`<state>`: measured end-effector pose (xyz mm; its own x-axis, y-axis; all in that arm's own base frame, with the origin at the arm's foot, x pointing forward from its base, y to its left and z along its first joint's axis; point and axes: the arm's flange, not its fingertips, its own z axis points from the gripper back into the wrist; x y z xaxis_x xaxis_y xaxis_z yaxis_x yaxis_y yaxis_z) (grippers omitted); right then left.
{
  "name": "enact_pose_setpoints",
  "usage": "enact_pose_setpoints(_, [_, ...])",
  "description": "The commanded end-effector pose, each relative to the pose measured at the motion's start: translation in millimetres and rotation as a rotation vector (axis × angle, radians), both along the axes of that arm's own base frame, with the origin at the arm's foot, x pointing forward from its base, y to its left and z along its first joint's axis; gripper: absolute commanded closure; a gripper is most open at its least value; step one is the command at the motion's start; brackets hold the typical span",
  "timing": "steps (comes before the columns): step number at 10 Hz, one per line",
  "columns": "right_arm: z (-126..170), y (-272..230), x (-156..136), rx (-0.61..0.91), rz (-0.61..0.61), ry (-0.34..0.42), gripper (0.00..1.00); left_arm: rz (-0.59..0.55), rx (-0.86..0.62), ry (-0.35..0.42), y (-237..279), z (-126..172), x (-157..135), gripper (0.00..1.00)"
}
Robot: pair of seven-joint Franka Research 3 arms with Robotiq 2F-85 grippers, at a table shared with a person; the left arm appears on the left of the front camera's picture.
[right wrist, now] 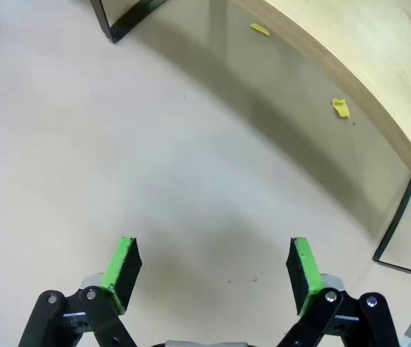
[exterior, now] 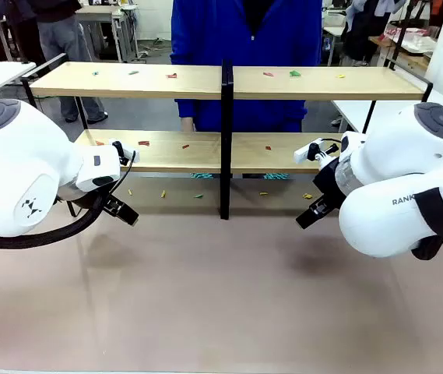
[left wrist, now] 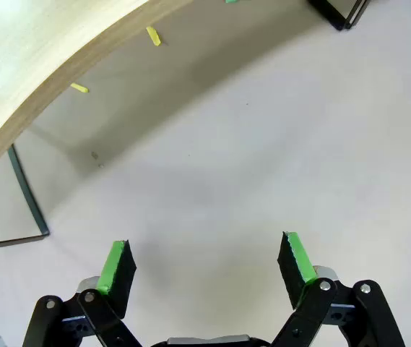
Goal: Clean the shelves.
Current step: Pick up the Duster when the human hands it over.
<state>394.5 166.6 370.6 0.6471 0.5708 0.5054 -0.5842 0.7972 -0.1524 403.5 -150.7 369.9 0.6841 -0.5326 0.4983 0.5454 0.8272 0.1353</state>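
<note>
Shelves (exterior: pixel 167 80) span far half of desk (exterior: pixel 221 296), boards littered with paper scraps (exterior: pixel 295 74) (some beneath too). Left jaws and right jaws open, empty, low either side, likely poised to start picking.

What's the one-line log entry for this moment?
left gripper: open, empty | right gripper: open, empty | shelves: coloured scraps on both boards | person: behind shelves
</note>
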Motion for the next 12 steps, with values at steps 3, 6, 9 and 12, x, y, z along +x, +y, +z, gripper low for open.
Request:
enact_pose_setpoints(3, [0.0, 0.0, 0.0, 0.000, 0.000, 0.000, 0.00, 0.000, 0.000, 0.000, -0.1, 0.1, 0.0, 0.00])
enact_pose_setpoints(6, [0.0, 0.0, 0.0, 0.000, 0.000, 0.000, 0.00, 0.000, 0.000, 0.000, -0.1, 0.1, 0.0, 0.00])
enact_pose_setpoints(9, [0.0, 0.0, 0.0, 0.000, 0.000, 0.000, 0.00, 0.000, 0.000, 0.000, -0.1, 0.1, 0.0, 0.00])
enact_pose_setpoints(12, [0.0, 0.1, 0.0, -0.001, 0.000, 0.000, 0.00, 0.001, 0.000, 0.000, 0.1, 0.0, 0.1, 0.00])
